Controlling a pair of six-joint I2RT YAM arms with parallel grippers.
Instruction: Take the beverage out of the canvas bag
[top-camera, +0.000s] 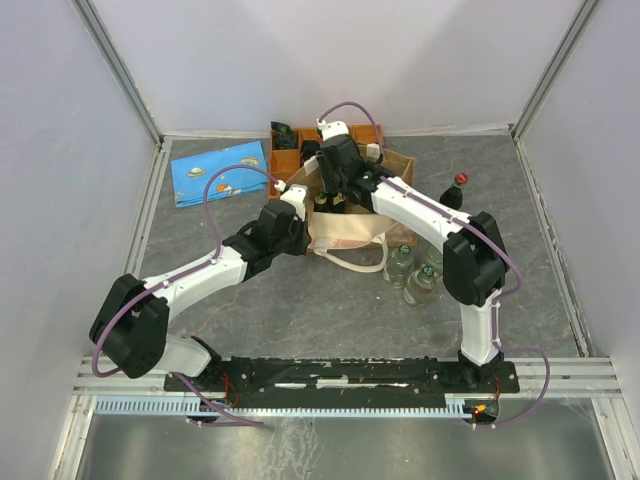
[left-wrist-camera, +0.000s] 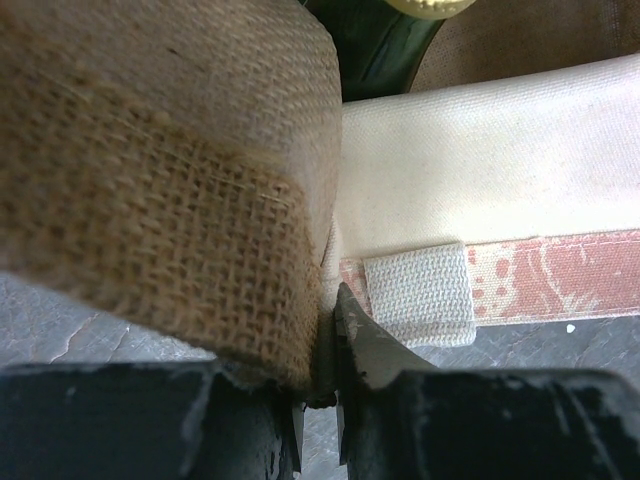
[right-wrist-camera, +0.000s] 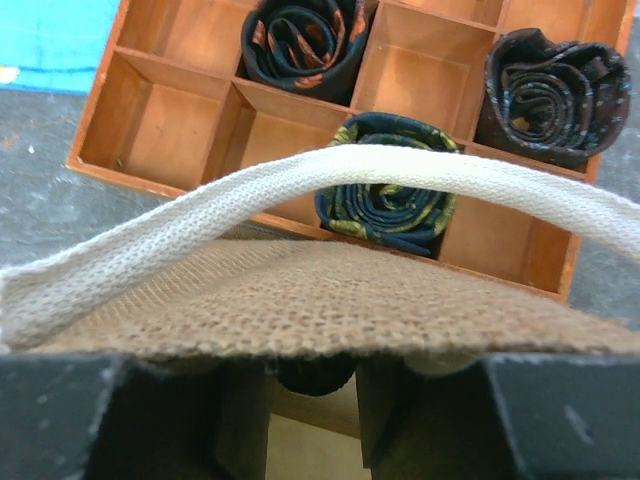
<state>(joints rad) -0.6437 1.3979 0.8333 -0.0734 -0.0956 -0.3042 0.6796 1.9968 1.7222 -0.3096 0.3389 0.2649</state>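
Note:
The tan canvas bag (top-camera: 350, 225) stands mid-table with its mouth open. My left gripper (top-camera: 296, 196) is shut on the burlap rim (left-wrist-camera: 200, 230) at the bag's left side; a cream handle tab (left-wrist-camera: 418, 295) and the pinkish print lie beside its fingers. A dark green bottle (left-wrist-camera: 375, 40) shows inside the bag. My right gripper (top-camera: 345, 172) reaches into the bag at its far side. The burlap wall (right-wrist-camera: 330, 300) hides its fingertips. Its fingers stand a narrow gap apart, and a dark round bottle top (right-wrist-camera: 314, 375) fills that gap.
The orange compartment tray (right-wrist-camera: 150, 120) with rolled dark ties sits just behind the bag. A cream handle (right-wrist-camera: 300, 195) arcs across the right wrist view. Clear glass bottles (top-camera: 410, 275) and a red-capped dark bottle (top-camera: 457, 190) stand right of the bag. A blue cloth (top-camera: 220, 172) lies back left.

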